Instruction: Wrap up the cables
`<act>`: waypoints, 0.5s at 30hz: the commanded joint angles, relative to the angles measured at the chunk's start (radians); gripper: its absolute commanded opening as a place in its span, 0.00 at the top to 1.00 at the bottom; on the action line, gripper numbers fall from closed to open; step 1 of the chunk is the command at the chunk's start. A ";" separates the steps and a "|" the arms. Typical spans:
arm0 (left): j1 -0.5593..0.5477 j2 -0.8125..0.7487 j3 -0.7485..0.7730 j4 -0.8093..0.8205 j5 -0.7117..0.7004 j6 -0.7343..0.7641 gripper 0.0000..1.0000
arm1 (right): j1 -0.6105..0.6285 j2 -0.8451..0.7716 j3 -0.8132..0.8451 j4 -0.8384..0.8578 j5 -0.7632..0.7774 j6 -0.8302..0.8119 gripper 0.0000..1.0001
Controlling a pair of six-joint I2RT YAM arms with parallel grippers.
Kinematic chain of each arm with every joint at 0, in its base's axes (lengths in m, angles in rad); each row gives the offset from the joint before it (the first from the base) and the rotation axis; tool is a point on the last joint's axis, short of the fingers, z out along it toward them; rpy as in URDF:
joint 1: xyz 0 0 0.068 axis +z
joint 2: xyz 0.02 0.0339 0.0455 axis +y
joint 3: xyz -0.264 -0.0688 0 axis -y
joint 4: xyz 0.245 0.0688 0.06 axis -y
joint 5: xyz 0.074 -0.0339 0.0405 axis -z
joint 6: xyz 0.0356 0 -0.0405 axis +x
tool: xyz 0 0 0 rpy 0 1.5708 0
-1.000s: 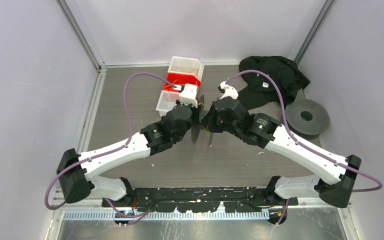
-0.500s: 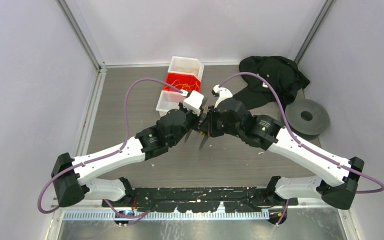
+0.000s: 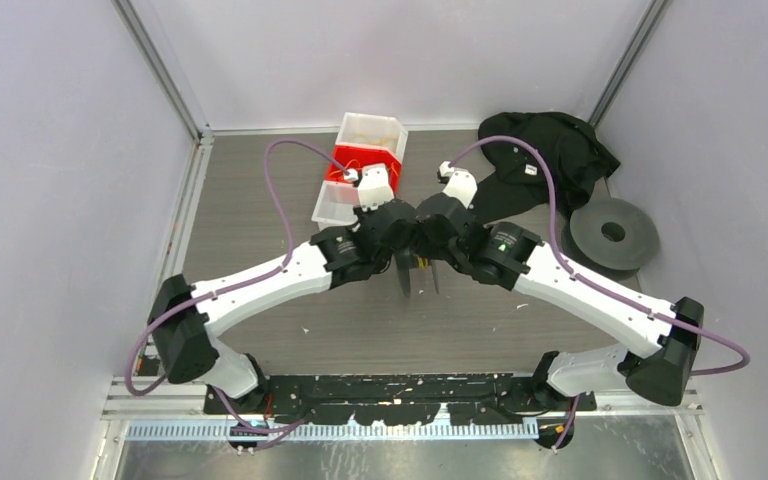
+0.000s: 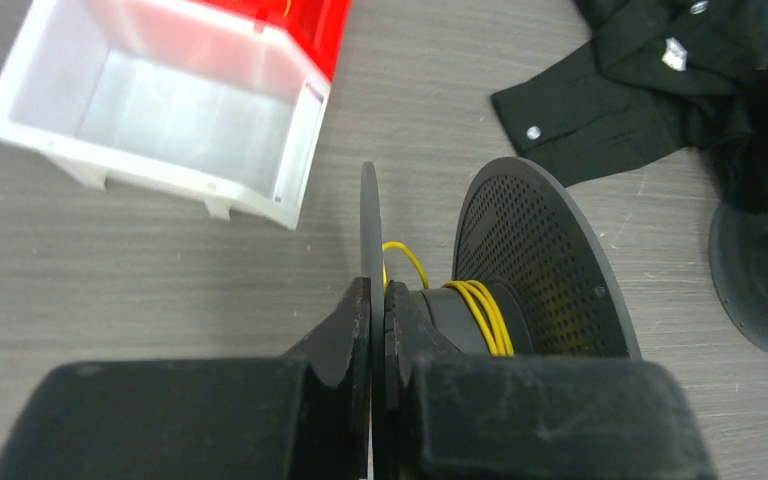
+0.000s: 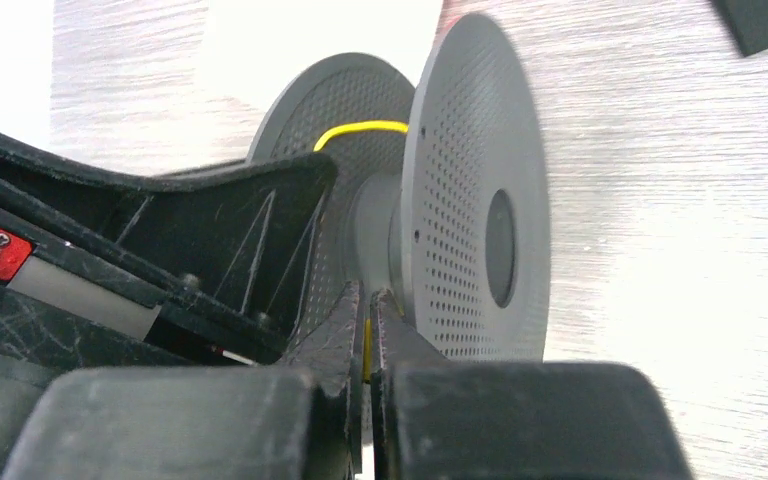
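Note:
A dark grey perforated spool [image 3: 405,272] hangs edge-on between my two wrists at the table's middle. My left gripper [image 4: 378,290] is shut on the spool's thin left flange [image 4: 370,215]. A yellow cable [image 4: 480,310] lies in several turns round the hub, beside the right flange [image 4: 550,260]. My right gripper [image 5: 368,295] is shut on a strand of the yellow cable [image 5: 367,350] between the spool's flanges. The strand arcs over the hub [image 5: 360,128]. In the top view both grippers are hidden under the wrists.
A white bin with a red bin in it [image 3: 360,165] stands behind the left wrist, and also shows in the left wrist view [image 4: 160,110]. A black cloth [image 3: 545,150] lies at the back right. A second grey spool [image 3: 615,233] lies flat at the right.
Both wrists have turned and drawn closer together. The spool between them has swung round and come a little toward the near side. Both grips look unchanged.

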 commanded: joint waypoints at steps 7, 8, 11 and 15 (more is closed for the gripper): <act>-0.006 0.083 0.101 -0.394 -0.015 -0.380 1.00 | -0.079 0.020 -0.123 0.083 0.332 0.004 1.00; -0.005 0.086 0.095 -0.395 -0.015 -0.398 1.00 | -0.084 0.020 -0.135 0.086 0.327 0.022 1.00; -0.005 0.070 0.046 -0.344 -0.018 -0.432 1.00 | -0.095 0.019 -0.167 0.087 0.318 0.101 1.00; -0.005 0.008 -0.049 -0.220 -0.013 -0.428 1.00 | -0.096 0.000 -0.199 0.113 0.291 0.173 1.00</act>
